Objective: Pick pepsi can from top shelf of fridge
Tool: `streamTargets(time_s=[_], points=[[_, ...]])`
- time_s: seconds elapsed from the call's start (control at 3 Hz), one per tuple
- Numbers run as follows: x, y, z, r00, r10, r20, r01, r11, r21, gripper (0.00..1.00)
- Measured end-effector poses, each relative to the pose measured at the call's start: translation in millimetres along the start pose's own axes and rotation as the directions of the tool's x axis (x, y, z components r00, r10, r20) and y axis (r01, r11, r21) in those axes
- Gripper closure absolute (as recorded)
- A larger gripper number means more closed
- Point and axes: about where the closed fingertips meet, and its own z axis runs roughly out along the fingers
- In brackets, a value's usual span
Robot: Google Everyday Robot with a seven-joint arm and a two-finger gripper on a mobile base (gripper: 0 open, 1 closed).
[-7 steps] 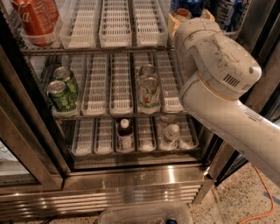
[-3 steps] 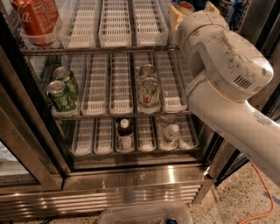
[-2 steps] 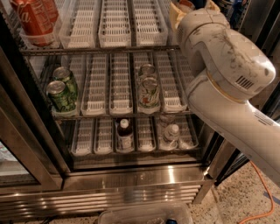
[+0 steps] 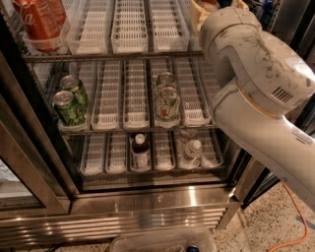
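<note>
The fridge (image 4: 147, 202) stands open in front of me with three wire racks. Its top shelf (image 4: 113, 55) holds clear slotted trays that are mostly bare. My white arm (image 4: 256, 83) fills the right side and reaches up to the top shelf's right end. Only a tan part of the gripper (image 4: 209, 10) shows there, past the arm's elbow. The pepsi can is hidden behind the arm. Only a sliver of dark blue (image 4: 266, 6) shows at the top right edge, and no logo is visible.
Red Coca-Cola cans (image 4: 37, 22) stand at the top shelf's left. Green cans (image 4: 69, 106) and pale cans (image 4: 167, 101) sit on the middle rack, and bottles (image 4: 141, 150) on the bottom one. A clear bin (image 4: 162, 241) lies on the floor in front, with an orange cable (image 4: 295, 231) at the right.
Since the earliest frame the arm has risen and shifted right at the top shelf's right end, covering the blue cans that showed there. Over the last second it has barely moved.
</note>
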Motion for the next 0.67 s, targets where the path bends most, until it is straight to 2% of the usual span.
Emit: streamTargets(time_s=[0.67], points=[[-5.7,0.6,-18.9,0.999,0.039,-0.015,-0.039,0.9991,-0.013,1.0]])
